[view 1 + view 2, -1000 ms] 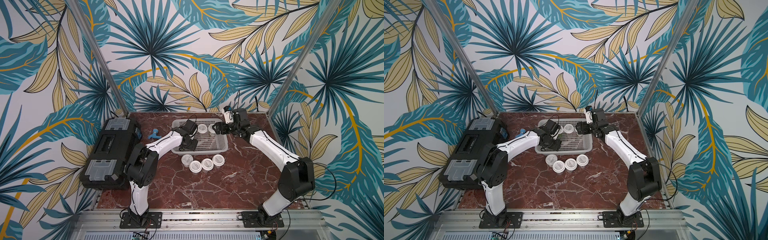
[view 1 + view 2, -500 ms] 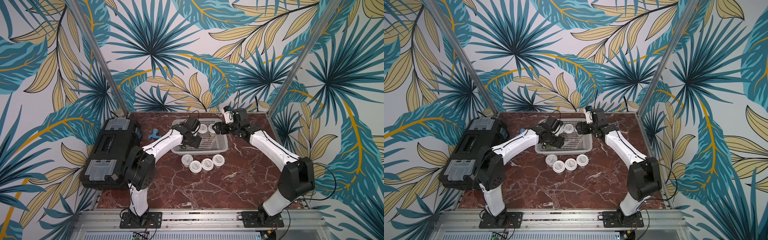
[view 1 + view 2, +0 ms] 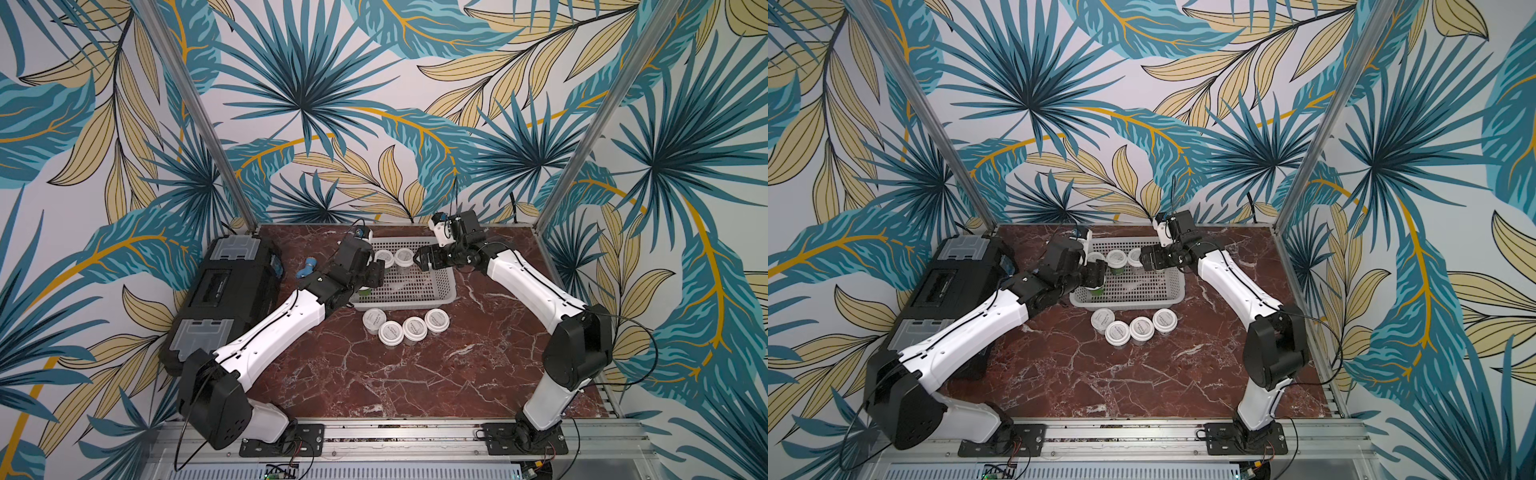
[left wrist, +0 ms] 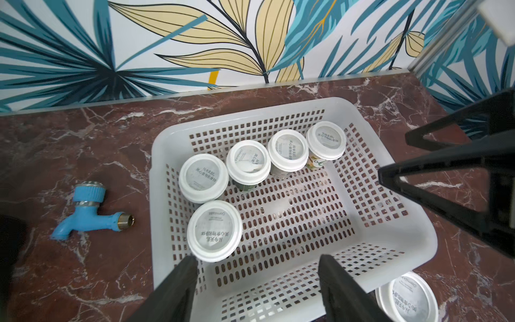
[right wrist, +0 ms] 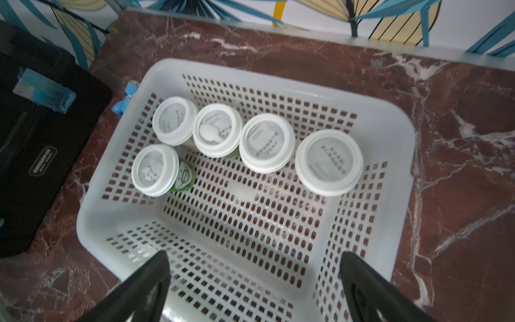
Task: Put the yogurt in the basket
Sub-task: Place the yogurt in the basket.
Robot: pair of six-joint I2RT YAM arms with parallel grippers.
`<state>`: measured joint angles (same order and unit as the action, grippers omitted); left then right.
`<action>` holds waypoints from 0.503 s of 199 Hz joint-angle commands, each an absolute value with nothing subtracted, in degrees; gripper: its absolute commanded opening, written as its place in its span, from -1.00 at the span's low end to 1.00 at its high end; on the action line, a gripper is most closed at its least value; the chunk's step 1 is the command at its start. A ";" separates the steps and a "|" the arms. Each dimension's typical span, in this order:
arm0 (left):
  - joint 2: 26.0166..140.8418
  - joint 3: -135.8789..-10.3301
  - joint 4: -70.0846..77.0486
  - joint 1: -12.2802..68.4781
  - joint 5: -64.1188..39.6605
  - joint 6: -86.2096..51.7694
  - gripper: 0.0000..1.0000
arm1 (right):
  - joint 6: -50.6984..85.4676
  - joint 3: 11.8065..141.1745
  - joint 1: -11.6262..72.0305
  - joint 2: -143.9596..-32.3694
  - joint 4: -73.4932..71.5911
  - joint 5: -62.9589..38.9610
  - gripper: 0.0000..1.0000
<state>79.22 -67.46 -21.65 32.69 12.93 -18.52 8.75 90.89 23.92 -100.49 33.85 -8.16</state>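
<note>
Inside basket [image 4: 264, 114]: five yogurt cups [image 4: 214, 230], upright.

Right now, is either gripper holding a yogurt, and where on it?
Nothing is held. The left gripper and the right gripper are both open and empty above the basket.

The red-brown marbled desk [image 3: 415, 374] bears a pale perforated basket [image 3: 403, 304] near its far edge, four white-lidded yogurt cups [image 3: 391, 332] close together just in front of that basket, a blue tap fitting [image 3: 308, 267] beside the basket, and a black toolbox [image 3: 232, 286] on the left.
</note>
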 commanded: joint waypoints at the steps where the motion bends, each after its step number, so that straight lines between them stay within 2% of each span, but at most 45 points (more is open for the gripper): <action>1: 73.39 -60.42 -12.36 30.27 16.05 -20.39 0.47 | 8.88 89.74 27.00 -96.35 41.42 -3.04 0.99; 35: 66.47 -51.34 -7.04 26.60 15.18 -21.36 0.53 | 12.70 88.06 33.94 -92.10 47.14 3.79 0.99; 57: 63.90 -48.88 -6.23 25.28 15.24 -21.35 0.54 | 15.65 87.14 37.19 -89.92 49.26 4.55 0.99; 100: 66.17 -45.10 -2.37 22.57 13.21 -22.11 0.61 | 19.94 83.74 42.82 -86.11 50.50 7.09 1.00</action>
